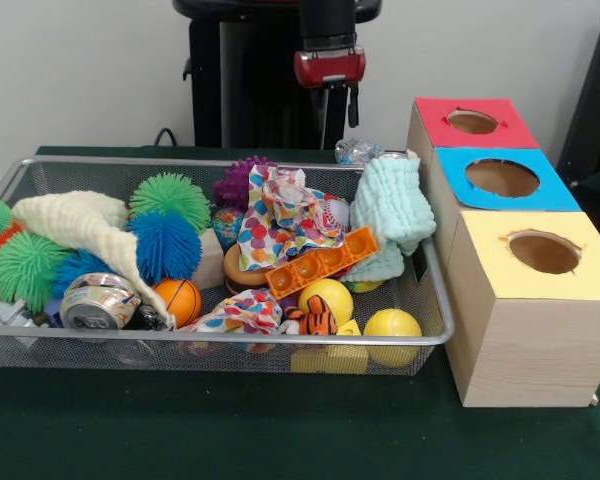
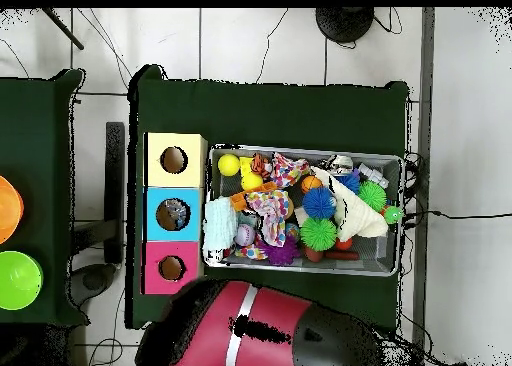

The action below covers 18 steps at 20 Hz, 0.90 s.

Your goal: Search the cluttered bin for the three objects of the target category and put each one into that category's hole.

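Observation:
A wire mesh bin (image 1: 230, 338) holds a jumble. In it are green (image 1: 170, 195), blue (image 1: 166, 245) and purple (image 1: 235, 182) spiky balls, two yellow balls (image 1: 392, 325), an orange basketball (image 1: 180, 298), a baseball (image 1: 335, 212), an orange block tray (image 1: 320, 262), a tiger toy (image 1: 318, 318), a dotted cloth (image 1: 280, 225), a mint towel (image 1: 390, 205), a cream cloth (image 1: 80, 225) and a can (image 1: 98, 303). Right of the bin stand a red box (image 1: 510, 130), a blue box (image 1: 460, 185) and a yellow box (image 1: 525, 320), each with a hole on top. My gripper (image 1: 332, 120) hangs behind the bin's far rim, low down and touching nothing.
In the overhead view the bin (image 2: 300, 150) lies beside the yellow (image 2: 175, 142), blue (image 2: 155, 214) and red (image 2: 155, 267) boxes on the green table (image 2: 300, 102). A crinkled clear wrapper (image 1: 358, 150) sits at the bin's far rim. A second table at the left carries orange and green bowls (image 2: 18, 280).

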Available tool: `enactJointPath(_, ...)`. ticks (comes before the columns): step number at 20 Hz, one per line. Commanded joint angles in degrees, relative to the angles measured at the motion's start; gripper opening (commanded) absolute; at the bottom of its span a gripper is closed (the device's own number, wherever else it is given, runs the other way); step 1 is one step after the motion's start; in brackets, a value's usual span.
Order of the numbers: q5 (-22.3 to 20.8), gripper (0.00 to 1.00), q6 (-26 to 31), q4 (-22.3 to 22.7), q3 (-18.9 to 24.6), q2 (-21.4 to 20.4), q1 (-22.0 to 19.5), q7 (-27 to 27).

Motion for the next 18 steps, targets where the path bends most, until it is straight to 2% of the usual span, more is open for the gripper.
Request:
enactJointPath(1,5.21,1.0,-1.67,-8.27,4.52,9.91,1.11,13.44)
enactJointPath(9,6.64,1.0,-1.92,-9.84,5.25,11.35,1.7,13.0)
enactJointPath(18,8.97,1.0,-2.48,-9.42,6.17,12.07,3.41,13.24)
